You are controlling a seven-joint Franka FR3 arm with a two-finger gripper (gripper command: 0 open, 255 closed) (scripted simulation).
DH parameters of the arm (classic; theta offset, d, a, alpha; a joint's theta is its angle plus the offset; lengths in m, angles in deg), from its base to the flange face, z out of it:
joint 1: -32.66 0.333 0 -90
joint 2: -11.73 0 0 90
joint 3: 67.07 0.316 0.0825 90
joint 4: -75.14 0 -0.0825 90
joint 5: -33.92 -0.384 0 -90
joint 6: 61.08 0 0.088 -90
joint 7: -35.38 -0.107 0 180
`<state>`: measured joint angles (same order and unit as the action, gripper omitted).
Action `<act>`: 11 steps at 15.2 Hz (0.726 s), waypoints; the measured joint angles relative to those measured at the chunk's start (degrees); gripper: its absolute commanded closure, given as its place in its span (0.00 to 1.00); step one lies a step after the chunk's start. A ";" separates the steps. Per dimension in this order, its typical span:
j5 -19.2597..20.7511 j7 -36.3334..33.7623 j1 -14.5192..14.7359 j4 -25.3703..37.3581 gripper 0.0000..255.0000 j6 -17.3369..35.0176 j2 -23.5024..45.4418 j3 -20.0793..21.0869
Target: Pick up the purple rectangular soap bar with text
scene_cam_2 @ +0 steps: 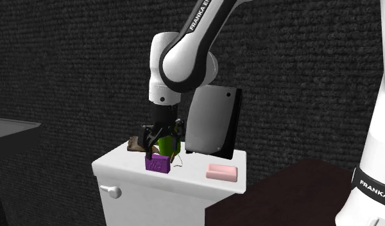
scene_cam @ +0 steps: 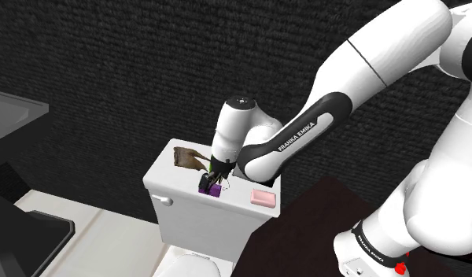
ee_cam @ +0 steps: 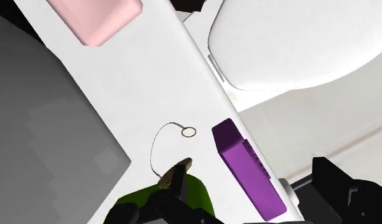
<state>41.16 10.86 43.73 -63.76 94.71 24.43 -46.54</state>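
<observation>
In the shoulder view the claw [scene_cam: 212,183] is seen pointing straight down onto the white toilet tank lid [scene_cam: 173,182]. The purple soap bar [scene_cam: 210,190] is found directly beneath it, towards the lid's near edge. A pink soap bar [scene_cam: 263,197] is placed well apart at that view's right. A brown object [scene_cam: 186,156] is set behind the claw, at the lid's far side.

In the second exterior view the purple bar is shown standing on a long edge, its lettered face turned to the camera, with the black fingers brought down around it.

In the wrist view the fingers are seen standing apart with the bar between them. A gap is left beside one finger, so nothing is gripped yet. This straddling stance is judged to be chosen so that the bar's thin width is spanned and its broad faces can be clamped. A green thing [ee_cam: 197,189] is seen just beside the other finger and could be nudged. A thin chain with a ring [ee_cam: 189,132] is laid on the lid nearby.
</observation>
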 measured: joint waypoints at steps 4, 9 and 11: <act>2.34 -2.28 1.84 2.40 1.00 3.64 3.98 -1.40; 2.76 -2.24 1.97 2.81 1.00 -1.71 4.74 -1.66; 2.72 -2.19 1.94 2.93 1.00 -2.07 4.78 -1.66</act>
<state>43.88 8.66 45.67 -60.83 92.64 29.21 -48.20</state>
